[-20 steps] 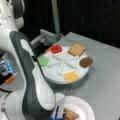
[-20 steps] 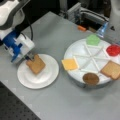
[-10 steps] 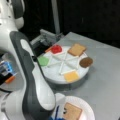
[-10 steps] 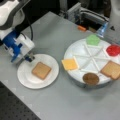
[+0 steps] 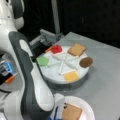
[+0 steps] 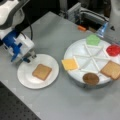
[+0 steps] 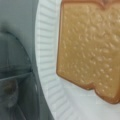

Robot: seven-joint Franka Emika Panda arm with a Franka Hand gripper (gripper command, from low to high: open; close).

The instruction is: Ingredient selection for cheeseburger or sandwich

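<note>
One toast-brown bread slice point(image 6: 41, 71) point(image 5: 72, 112) point(image 7: 90, 50) lies flat and alone on the white paper plate point(image 6: 27, 82) point(image 5: 87, 107) point(image 7: 47, 62); no stacked sandwich is in view. My gripper point(image 6: 29, 58) hangs just over the plate's left rim, open, with nothing between its fingers and apart from the slice. The other ingredients sit in the round divided tray point(image 6: 72, 75) point(image 5: 50, 75): green lettuce point(image 6: 93, 39) point(image 5: 43, 61), red tomato point(image 6: 113, 50) point(image 5: 56, 49), a second bread slice point(image 6: 112, 70) point(image 5: 77, 49), yellow cheese point(image 6: 69, 64) point(image 5: 71, 76) and a brown patty point(image 6: 90, 78) point(image 5: 86, 62).
A grey metal fixture point(image 6: 82, 12) point(image 5: 45, 37) stands behind the tray, with a small orange piece point(image 6: 81, 28) beside it. My arm's white and grey body point(image 5: 30, 82) fills a front view's left. A dark perforated surface point(image 6: 15, 110) borders the grey table.
The bread slice, held tilted over the plate a second ago, now lies flat on it. The gripper has let it go and stayed over the plate's left rim.
</note>
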